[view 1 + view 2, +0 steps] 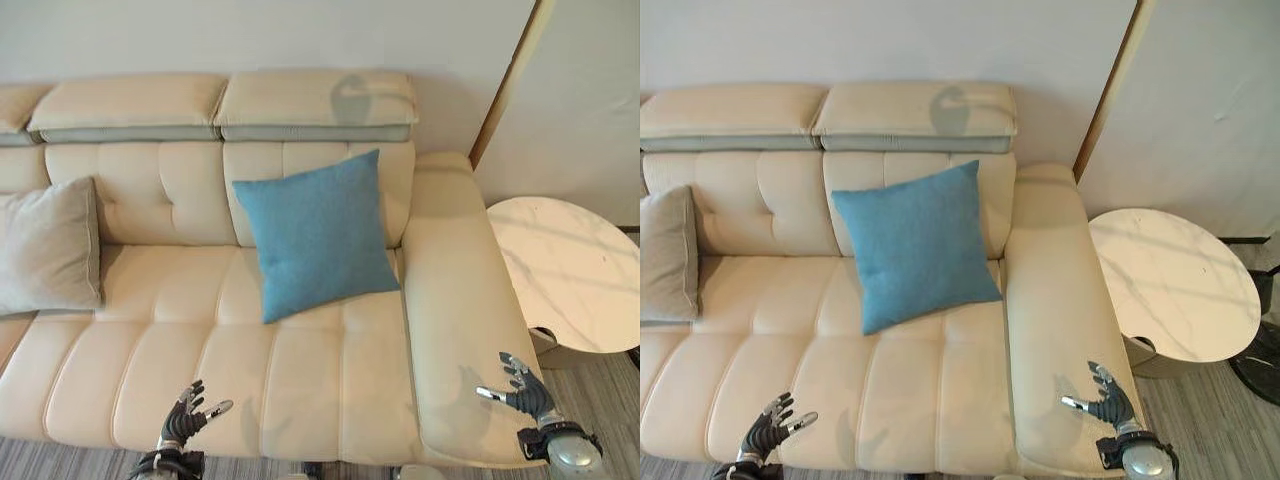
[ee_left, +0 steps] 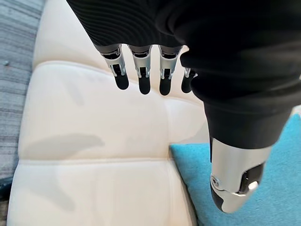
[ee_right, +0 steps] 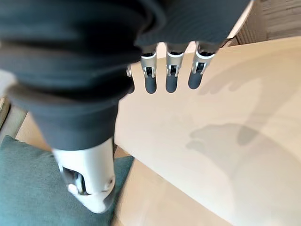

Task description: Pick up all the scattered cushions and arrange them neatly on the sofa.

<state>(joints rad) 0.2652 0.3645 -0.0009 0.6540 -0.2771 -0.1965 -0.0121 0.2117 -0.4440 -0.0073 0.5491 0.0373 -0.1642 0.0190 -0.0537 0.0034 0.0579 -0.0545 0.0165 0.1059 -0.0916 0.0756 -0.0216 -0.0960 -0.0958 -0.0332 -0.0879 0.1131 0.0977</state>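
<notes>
blue cushion leaning upright against sofa backrest beside the armrest | beige cushion resting at the far left | left hand hovering over seat front, fingers spread, empty | right hand hovering over armrest, fingers spread, empty | round marble table standing beside sofa

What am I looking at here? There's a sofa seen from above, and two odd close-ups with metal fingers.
These come from a humanoid robot tidying cushions. The two wide pictures come from cameras on its head, looking down at a cream sofa. A blue cushion leans against the backrest, and a beige cushion sits at the far left. A round marble side table stands beside the armrest. The left hand and right hand hover low, fingers relaxed. The two close-ups come from cameras on each wrist, looking along the fingers. Both hands are empty.
</notes>
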